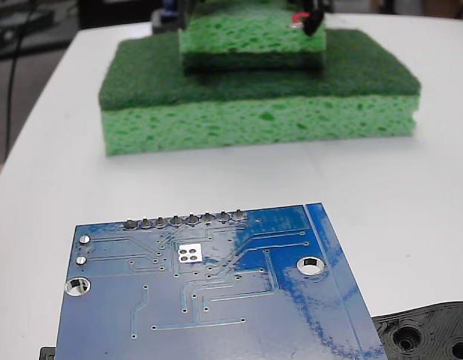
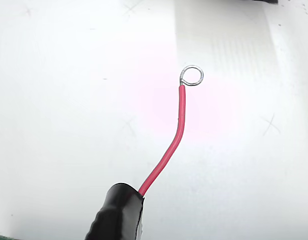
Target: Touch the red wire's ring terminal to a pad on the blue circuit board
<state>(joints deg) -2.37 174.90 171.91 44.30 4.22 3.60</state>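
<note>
A white worktop [image 1: 411,187] with a rounded far-left corner is seen in the fixed view. A large green sponge [image 1: 257,105] with a darker scouring layer on top lies directly on it towards the far side, and a smaller green sponge [image 1: 250,45] is stacked on that one. Nearer the camera, the blue circuit board [image 1: 216,292] is seen, glossy, with a row of silver solder points along its far edge and round mounting holes. A black perforated plastic piece [image 1: 430,334] is seen at the board's right corner. In the wrist view, the worktop [image 2: 69,125] is shown as a white surface with faint scratch marks, with a red wire ending in a bare metal loop in front of it.
</note>
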